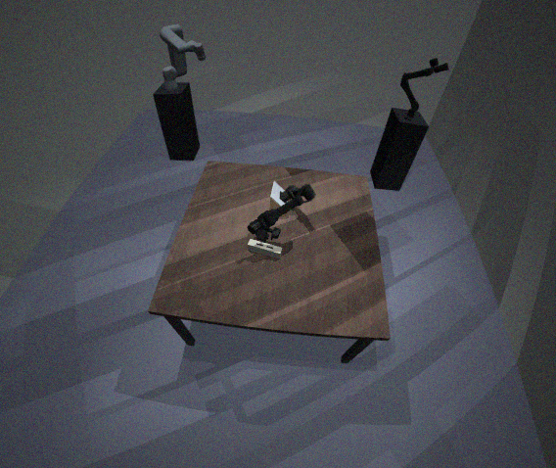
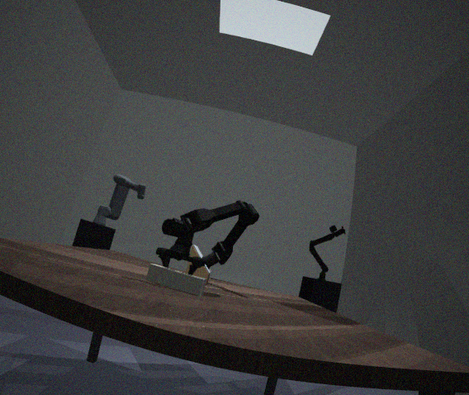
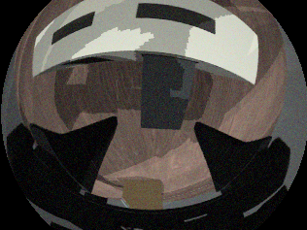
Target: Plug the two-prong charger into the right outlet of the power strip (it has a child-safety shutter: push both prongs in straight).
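My gripper (image 3: 157, 122) hangs low beside the pale power strip (image 3: 149, 32), jaws spread wide and empty, so I can straddle the dark charger (image 3: 164, 93) lying on the wooden table (image 1: 318, 292) between its fingers.

We see our single black arm (image 1: 281, 209) folded at a raised elbow, upper link rising from the base and forearm sloping down and forward. Our wrist tips the end effector (image 3: 154, 145) downward. Its two dark fingers stand spread wide apart, with nothing gripped between them.
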{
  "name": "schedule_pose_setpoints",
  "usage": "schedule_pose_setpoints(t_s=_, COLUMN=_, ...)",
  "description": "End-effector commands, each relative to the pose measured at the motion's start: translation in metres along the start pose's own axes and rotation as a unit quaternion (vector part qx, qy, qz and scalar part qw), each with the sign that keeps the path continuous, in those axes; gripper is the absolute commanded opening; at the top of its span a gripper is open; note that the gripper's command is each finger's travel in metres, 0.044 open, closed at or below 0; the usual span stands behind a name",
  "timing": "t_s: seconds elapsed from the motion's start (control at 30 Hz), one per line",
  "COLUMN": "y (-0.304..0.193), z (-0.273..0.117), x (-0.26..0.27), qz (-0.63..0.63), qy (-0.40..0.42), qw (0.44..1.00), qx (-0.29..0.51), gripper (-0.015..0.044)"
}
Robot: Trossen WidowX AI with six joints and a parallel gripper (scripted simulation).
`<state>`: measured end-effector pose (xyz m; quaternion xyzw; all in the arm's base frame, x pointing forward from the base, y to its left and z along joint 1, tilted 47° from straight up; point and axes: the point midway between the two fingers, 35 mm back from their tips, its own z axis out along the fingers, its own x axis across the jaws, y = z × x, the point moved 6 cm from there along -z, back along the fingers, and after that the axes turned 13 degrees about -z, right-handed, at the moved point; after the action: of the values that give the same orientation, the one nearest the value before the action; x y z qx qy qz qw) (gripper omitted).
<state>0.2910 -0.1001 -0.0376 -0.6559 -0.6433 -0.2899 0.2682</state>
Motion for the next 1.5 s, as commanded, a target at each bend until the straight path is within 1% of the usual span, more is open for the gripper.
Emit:
schedule_pose_setpoints(t_s=0.0, y=-0.006, z=0.001, x=0.001, qz=0.000, qy=0.000, qw=1.000, qx=0.003, gripper=0.0440)
schedule_pose_setpoints(t_s=0.83, y=-0.031, z=0.004, x=0.007, qz=0.001, qy=0.001, qw=1.000, qx=0.003, gripper=0.0440)
schedule_pose_setpoints(t_s=0.9, y=-0.028, z=-0.003, x=0.006, qz=0.002, qy=-0.006, qw=1.000, qx=-0.024, gripper=0.0440)
schedule_pose_setpoints(t_s=1.0, y=-0.033, z=-0.027, x=0.005, qz=0.006, qy=-0.032, qw=0.991, qx=-0.131, gripper=0.0440)
schedule_pose_setpoints(t_s=1.1, y=-0.042, z=-0.053, x=0.007, qz=0.005, qy=-0.057, qw=0.969, qx=-0.241, gripper=0.0440)
schedule_pose_setpoints(t_s=1.17, y=-0.047, z=-0.063, x=0.009, qz=0.002, qy=-0.066, qw=0.956, qx=-0.284, gripper=0.0440)
schedule_pose_setpoints(t_s=1.47, y=-0.048, z=-0.065, x=0.009, qz=0.001, qy=-0.068, qw=0.955, qx=-0.290, gripper=0.0440)
